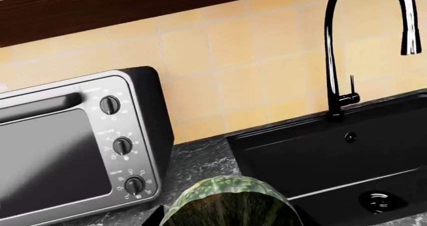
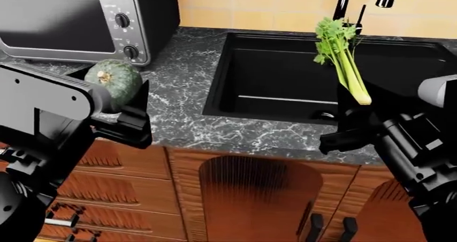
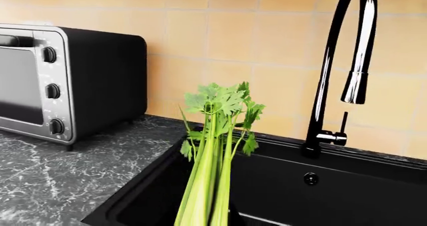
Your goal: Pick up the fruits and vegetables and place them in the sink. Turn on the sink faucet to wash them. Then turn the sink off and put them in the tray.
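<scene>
— Right gripper [image 2: 355,109], seen from the head: clamped on the pale base of the celery [image 2: 341,60], stalks held upright, leaves toward the faucet [image 2: 343,4]. Already over the near edge of the sink [image 2: 279,78].

— And the left?

— Left gripper [image 2: 123,111]: closed around the squash [image 2: 114,78], tan stem up, hanging over the counter [image 2: 182,87] just in front of the toaster oven [image 2: 78,17], well to the left of the basin.

— Best way to finish the step, judged from here?

— Carried right, past the basin's left rim, then lowered before release; likely to roll if dropped from height. Same for the celery: lowered deeper, tilted flat, kept clear of the spout.

— Position of the produce against the basin?

— Celery hung above the front right part, near the drain [image 1: 381,201]. Squash not yet over it, counter between the two. Basin bare inside, no water from the spout. Tray not in view.
</scene>
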### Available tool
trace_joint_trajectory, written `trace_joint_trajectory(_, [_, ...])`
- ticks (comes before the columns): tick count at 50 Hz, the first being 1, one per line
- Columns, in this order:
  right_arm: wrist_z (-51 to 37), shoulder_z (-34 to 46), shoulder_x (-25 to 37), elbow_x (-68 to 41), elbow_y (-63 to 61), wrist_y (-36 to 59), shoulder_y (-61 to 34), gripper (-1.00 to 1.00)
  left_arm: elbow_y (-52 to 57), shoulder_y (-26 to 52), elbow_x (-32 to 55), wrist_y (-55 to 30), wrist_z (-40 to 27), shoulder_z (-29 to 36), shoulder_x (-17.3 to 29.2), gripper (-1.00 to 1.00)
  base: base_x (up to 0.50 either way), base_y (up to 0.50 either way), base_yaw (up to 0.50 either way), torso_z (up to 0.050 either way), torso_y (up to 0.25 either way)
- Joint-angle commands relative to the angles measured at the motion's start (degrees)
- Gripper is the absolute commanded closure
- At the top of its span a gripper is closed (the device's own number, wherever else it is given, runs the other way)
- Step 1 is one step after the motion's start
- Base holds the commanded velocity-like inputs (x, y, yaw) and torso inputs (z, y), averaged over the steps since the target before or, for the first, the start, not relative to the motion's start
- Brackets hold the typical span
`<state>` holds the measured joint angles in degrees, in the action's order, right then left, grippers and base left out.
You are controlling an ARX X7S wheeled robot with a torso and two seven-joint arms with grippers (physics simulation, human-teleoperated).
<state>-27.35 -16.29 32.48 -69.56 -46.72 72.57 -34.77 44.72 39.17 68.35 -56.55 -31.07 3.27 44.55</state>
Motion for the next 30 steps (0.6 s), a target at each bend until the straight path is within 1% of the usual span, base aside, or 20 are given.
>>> trace_joint_trajectory(1, [3.18, -0.87, 1.44, 3.24, 1.67, -2.53, 1.69, 1.00, -1.42, 2.84, 0.65, -0.49, -1.07, 0.95, -0.53, 1.00, 0.06, -0.50, 0.00, 0.000, 0.000])
trace_joint_trajectory(13, [5.18, 1.28, 3.56, 4.76, 2.99, -3.10, 2.80, 1.00, -1.96, 3.93, 0.36, -0.46, -0.78, 1.50, -0.53, 1.00, 0.06, -0.50, 0.00, 0.000, 0.000])
trace_joint_trajectory(30, [5.41, -1.17, 5.97, 4.00, 1.32, -4.06, 6.90, 1.00, -2.11, 4.36, 0.79, -0.42, -1.03, 1.56, -0.17, 1.00, 0.07, -0.50, 0.00, 0.000, 0.000])
